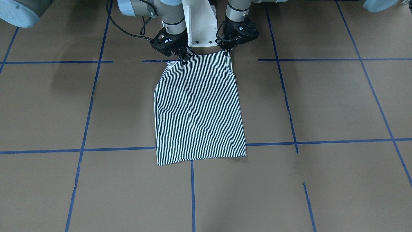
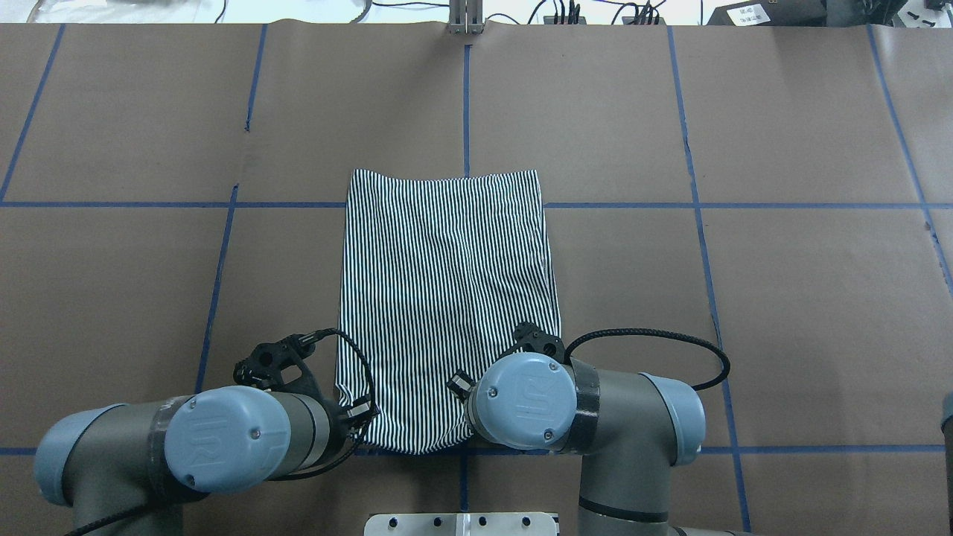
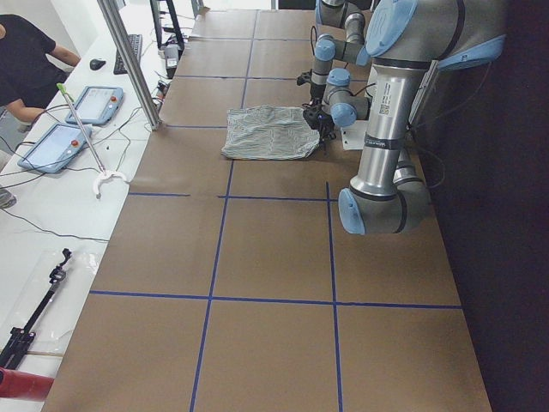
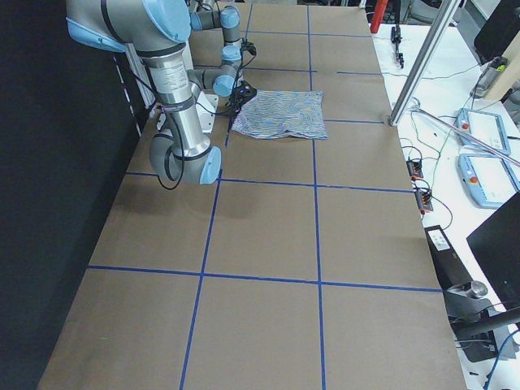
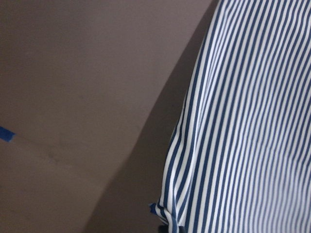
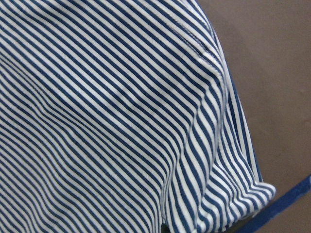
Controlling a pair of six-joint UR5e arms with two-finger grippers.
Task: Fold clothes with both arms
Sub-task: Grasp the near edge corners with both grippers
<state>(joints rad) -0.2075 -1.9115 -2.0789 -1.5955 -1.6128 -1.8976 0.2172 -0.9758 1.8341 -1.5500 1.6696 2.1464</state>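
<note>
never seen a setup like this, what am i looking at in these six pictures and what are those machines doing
Two jointed robot arms stand at a brown table. Six cameras film them: one facing the robot, one over its shoulders, one at each table end, one on each wrist. A striped shirt, already folded narrow, lies on the table. The left end effector and the right end effector each pinch a corner of the edge nearest the robot. The wrist pictures are close-ups of the stripes.
</note>
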